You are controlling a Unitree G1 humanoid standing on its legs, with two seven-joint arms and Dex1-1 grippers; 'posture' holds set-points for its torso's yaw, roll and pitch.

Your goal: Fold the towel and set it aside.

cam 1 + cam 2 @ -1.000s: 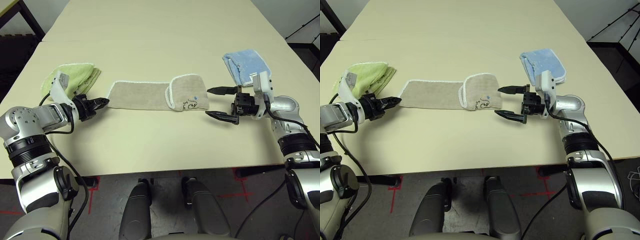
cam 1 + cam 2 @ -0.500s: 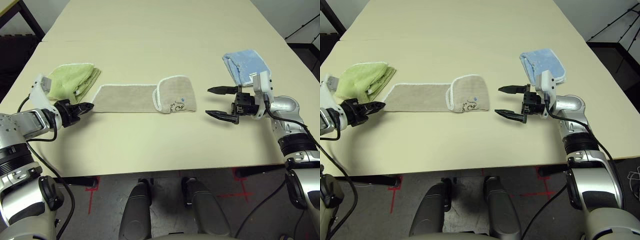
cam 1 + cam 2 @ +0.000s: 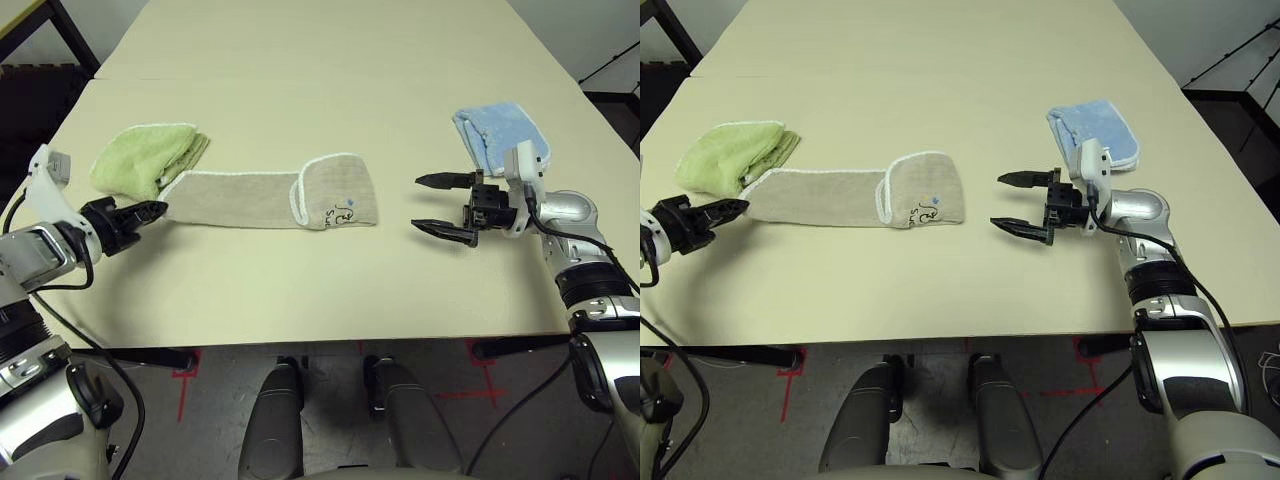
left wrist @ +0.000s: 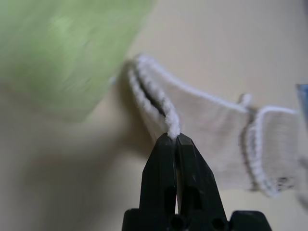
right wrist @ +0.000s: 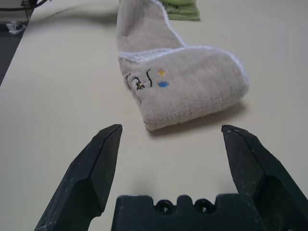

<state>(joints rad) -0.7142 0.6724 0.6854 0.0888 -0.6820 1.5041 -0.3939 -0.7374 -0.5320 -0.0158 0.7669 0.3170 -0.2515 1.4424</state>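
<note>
The towel [image 3: 262,195] is a long beige strip with white edging, lying flat across the table's middle. Its right end is folded over and shows a small dark logo [image 5: 138,83]. My left gripper [image 3: 152,210] is shut on the towel's left end, pinching the doubled white edge [image 4: 172,126] between its fingertips. My right gripper [image 3: 438,204] stands open a short way to the right of the folded end, touching nothing.
A folded light green towel [image 3: 148,156] lies just behind the beige towel's left end, close to my left gripper. A folded light blue towel [image 3: 498,136] sits behind my right wrist. The cream table [image 3: 330,70] extends far back; its front edge runs below both arms.
My left gripper has pulled the towel's left end leftward, dragging the whole strip along the table and away from the right gripper. The right arm has held still, open.
</note>
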